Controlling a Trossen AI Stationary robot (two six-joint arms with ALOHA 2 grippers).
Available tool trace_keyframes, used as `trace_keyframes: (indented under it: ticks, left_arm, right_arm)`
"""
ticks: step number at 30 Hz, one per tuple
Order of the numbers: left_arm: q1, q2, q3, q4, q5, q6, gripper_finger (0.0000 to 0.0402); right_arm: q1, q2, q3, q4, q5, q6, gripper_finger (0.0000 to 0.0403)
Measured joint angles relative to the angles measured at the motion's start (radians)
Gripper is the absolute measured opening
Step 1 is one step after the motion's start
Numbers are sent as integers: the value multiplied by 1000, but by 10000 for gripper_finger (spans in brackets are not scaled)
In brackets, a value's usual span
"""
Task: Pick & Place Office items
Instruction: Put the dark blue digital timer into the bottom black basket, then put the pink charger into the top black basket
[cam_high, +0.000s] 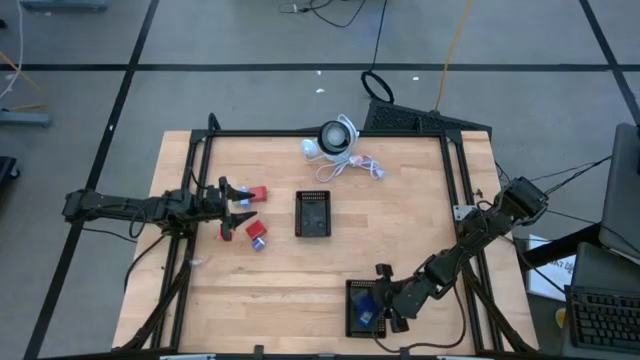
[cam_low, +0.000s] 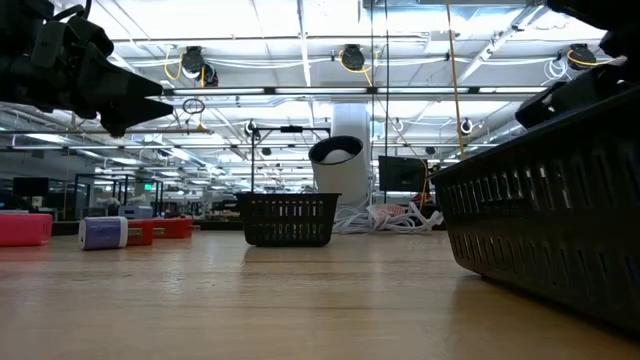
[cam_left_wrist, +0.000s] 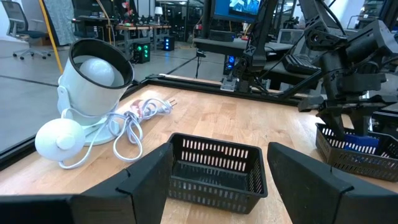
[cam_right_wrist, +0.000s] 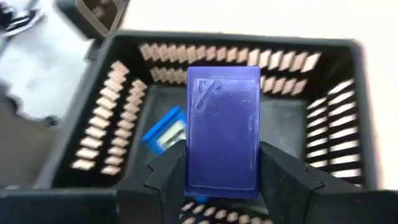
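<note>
- Right now a flat, glossy blue block with rounded corners is clamped upright between the right gripper's two dark fingers, directly above the near black tray.
- Inside that tray, on its floor, lies a smaller blue piece with a pale label.
- Its walls are black plastic with rows of narrow vertical slots; it sits at the table's near edge, right of centre.
- At the left, several small blocks rest on the wood: three red ones, and bluish ones beside them.
- Over them hovers the left gripper, fingers spread apart and empty.
- A second slotted black tray stands mid-table.
- Farther back, a white round device sits beside its looped cable.
- Beneath everything is a pale, wood-grained table.
</note>
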Motion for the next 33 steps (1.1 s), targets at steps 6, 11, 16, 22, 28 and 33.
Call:
trace_keyframes:
  ticks: [6,11,16,22,28,33]
  left_arm:
    - [0,0,0,0,0,0,267]
    - [0,0,0,0,0,0,267]
    - [0,0,0,0,0,0,267]
    - [0,0,0,0,0,0,267]
    - [0,0,0,0,0,0,267]
    - [0,0,0,0,0,0,267]
  right_arm:
    - [0,-9,0,6,-59,-1,201]
    - [-7,-47,0,7,-58,-1,225]
    - [-21,-137,0,4,-58,-1,235]
    - [0,-305,-12,21,-57,-114,230]
    - [53,-513,-101,55,-58,-375,232]
    - [53,-680,-239,51,-58,-408,231]
